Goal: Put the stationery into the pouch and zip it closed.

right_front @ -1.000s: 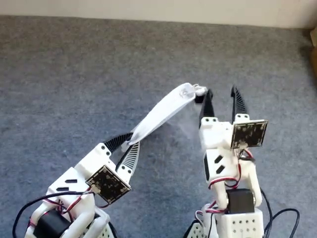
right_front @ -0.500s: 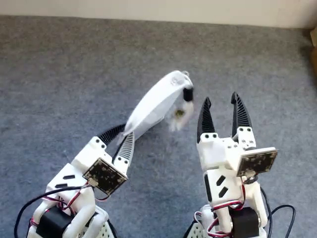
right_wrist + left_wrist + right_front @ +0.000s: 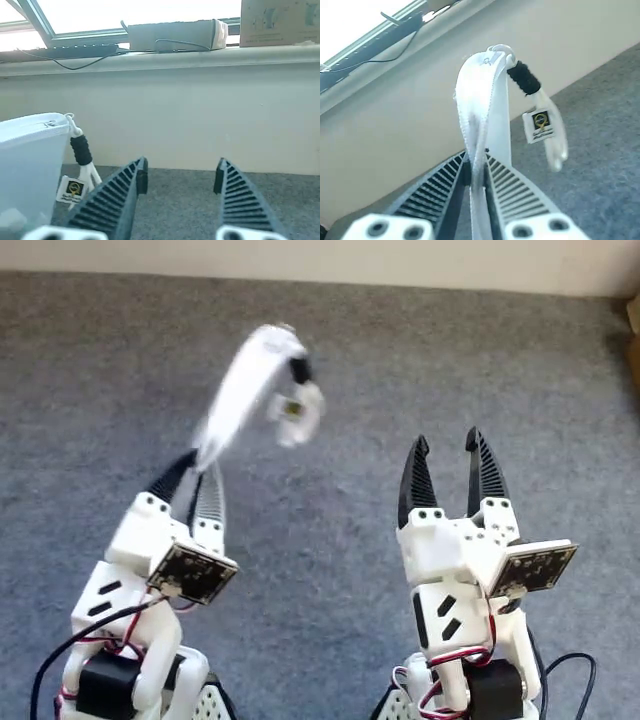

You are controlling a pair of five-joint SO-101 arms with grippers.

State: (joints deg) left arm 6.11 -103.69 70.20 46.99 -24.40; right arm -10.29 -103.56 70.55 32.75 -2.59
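On the left, the left arm's gripper (image 3: 198, 468) is clenched on one end of a single white pouch (image 3: 240, 390). The pouch is off the grey carpeted table (image 3: 100, 360). In the high view its long axis runs from the pincer away to the far right, and the free end points toward the far edge of the table. The pouch looks smeared in that view, so no detail of its surface can be read there.

The left wrist view shows more. The two ribbed fingers (image 3: 445, 192) press flat on the pouch (image 3: 485, 110) from both sides at the left gripper (image 3: 476, 162). A line of zip teeth runs along the pouch's edge up to the free end. One short black cord (image 3: 524, 78) hangs there with one small pale tag (image 3: 540, 125) below it. I cannot tell whether the zip is fully shut. From above, the cord (image 3: 298, 368) and tag (image 3: 293, 410) dangle just right of the pouch's far end.

On the right, the right arm's gripper (image 3: 447, 455) is well apart from the pouch, with its two black fingers spread and nothing between them. Its own wrist view shows the same released gripper (image 3: 180, 175) and the pouch (image 3: 27, 155) off to one side. The cord (image 3: 81, 149) and tag (image 3: 72, 189) hang from the corner that faces this gripper. Behind them is a plain wall with a window ledge (image 3: 175, 55) above it.
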